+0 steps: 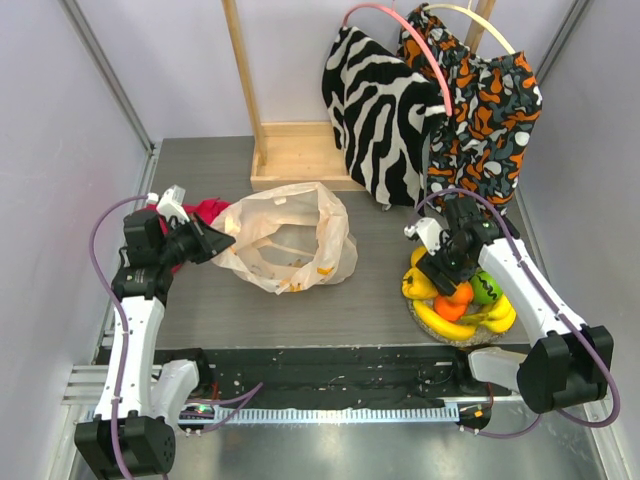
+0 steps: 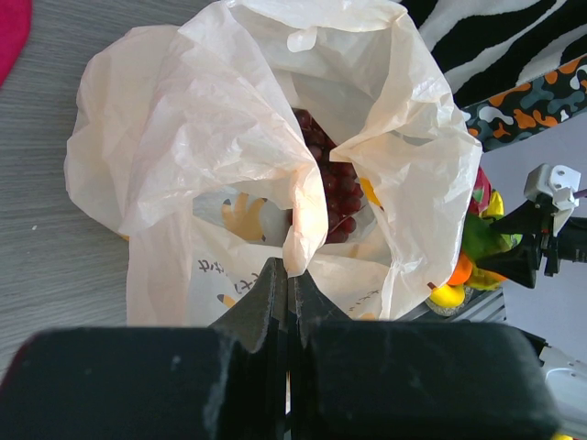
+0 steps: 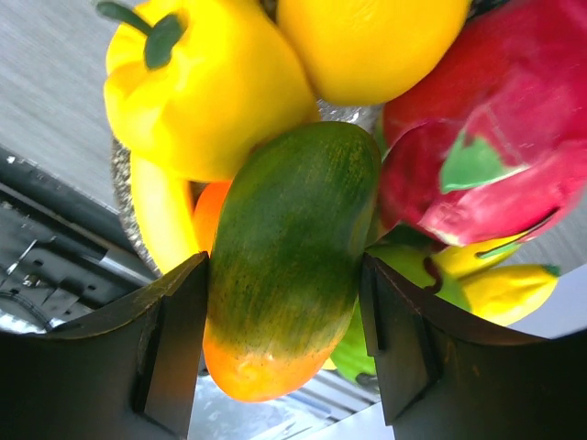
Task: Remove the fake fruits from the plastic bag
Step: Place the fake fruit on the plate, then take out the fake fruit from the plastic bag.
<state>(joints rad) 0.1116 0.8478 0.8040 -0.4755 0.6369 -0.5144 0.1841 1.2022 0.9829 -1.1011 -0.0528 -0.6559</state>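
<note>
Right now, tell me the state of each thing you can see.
plastic bag: mouth open, grape bunch inside.
left pincer: shut on bag's edge.
right pincer: open around mango.
plate: piled with fruit.

- We see the plastic bag [image 1: 290,235] lying crumpled on the grey table [image 1: 300,310], its mouth gaping upward.
- The left gripper [image 1: 228,245] meets the bag's left edge, fingers together; a red cloth [image 1: 208,209] lies just behind it.
- The right gripper [image 1: 455,283] is down on the fake fruits [image 1: 460,305] heaped on a glittery plate [image 1: 455,340], well apart from the bag: bananas [image 1: 440,322], an orange [image 1: 452,305], a green fruit [image 1: 486,289].
- At the back stand a wooden frame [image 1: 295,155], a zebra-print cloth [image 1: 375,110] and an orange-patterned cloth [image 1: 485,110].
</note>
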